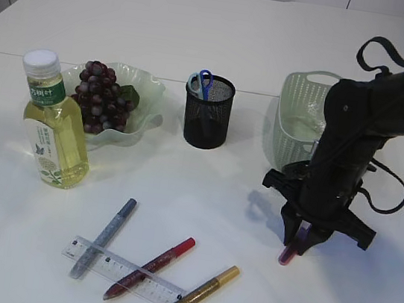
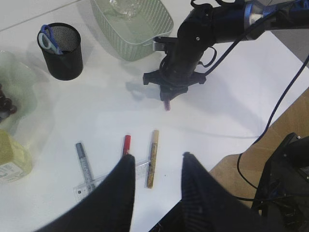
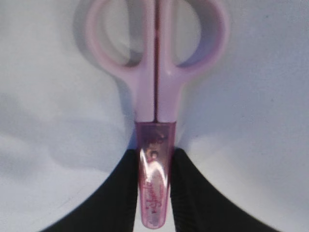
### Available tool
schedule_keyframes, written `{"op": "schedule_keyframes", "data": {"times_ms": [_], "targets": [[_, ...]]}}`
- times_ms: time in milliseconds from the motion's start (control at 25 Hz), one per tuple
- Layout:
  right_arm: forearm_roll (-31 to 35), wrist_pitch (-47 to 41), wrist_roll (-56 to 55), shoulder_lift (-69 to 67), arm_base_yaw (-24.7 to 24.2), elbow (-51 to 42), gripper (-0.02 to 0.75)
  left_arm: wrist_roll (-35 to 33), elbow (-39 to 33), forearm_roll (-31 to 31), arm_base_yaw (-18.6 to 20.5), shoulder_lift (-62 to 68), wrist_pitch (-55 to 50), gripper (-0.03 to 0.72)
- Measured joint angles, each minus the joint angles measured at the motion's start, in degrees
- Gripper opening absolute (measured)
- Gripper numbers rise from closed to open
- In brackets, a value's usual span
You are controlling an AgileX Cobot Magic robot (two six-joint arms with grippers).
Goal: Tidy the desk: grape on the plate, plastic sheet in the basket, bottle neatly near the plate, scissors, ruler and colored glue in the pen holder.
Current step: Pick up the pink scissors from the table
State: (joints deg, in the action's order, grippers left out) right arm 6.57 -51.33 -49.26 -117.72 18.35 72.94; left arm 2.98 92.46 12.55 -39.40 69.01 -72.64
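The right claw (image 1: 300, 244) is clenched on the pink scissors (image 3: 155, 121), its fingers (image 3: 126, 193) pinching the capped blades, handles toward twelve o'clock in the wrist view. At its ten o'clock stands the pen holder (image 1: 207, 112), at twelve the basket (image 1: 296, 127). The left claw (image 2: 157, 181) hangs released above the ruler (image 2: 108, 178).

Pink scissors (image 3: 155, 96), capped blade between closed jaws

Right claw (image 1: 302, 245) points straight down near the table's right edge, fingers clamped on pink scissors (image 3: 155, 111). Left claw (image 2: 157, 181) hangs raised, fingers parted.
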Motion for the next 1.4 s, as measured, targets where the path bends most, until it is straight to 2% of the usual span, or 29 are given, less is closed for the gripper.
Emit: {"op": "schedule_keyframes", "data": {"times_ms": [520, 1400], "targets": [[0.0, -0.8, 6.3, 0.0, 0.0, 0.0, 0.188, 0.0, 0.0, 0.0, 0.0, 0.0, 0.0, 0.243], [0.0, -6.8, 37.3, -0.3, 0.3, 0.0, 0.187, 0.0, 0.0, 0.0, 0.0, 0.0, 0.0, 0.243]]}}
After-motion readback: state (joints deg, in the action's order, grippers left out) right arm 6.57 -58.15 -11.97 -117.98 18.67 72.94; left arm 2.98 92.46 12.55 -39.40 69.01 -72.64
